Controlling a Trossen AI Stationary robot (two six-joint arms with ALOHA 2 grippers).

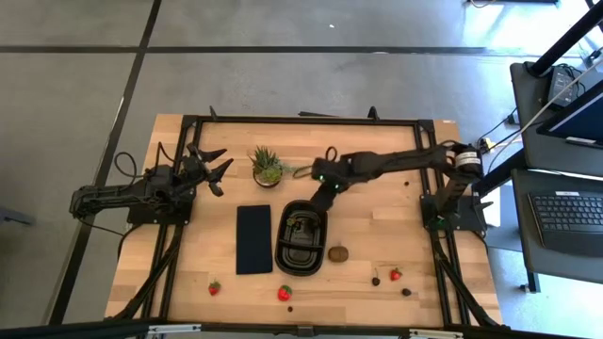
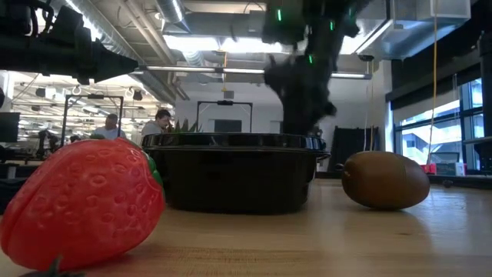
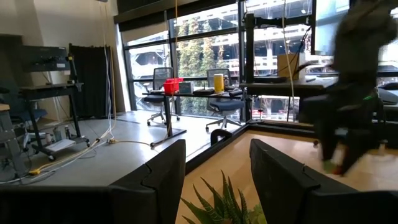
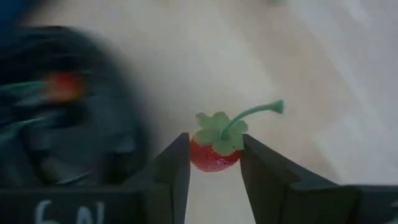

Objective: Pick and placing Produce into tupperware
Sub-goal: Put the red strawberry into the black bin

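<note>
Strawberry [image 4: 214,149]: pinched between right gripper [image 4: 214,163] fingers, stem up, carried beside the far rim of the tupperware [image 1: 300,237], which lies just toward the near edge; left gripper [image 1: 209,165] idles half-open, well apart.

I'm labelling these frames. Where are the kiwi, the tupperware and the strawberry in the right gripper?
kiwi [image 2: 385,180]: low view, middle of its side.
tupperware [image 1: 282,256]: high view, left rim.
strawberry [image 4: 213,156]: right wrist view, red body between the fingers.
</note>
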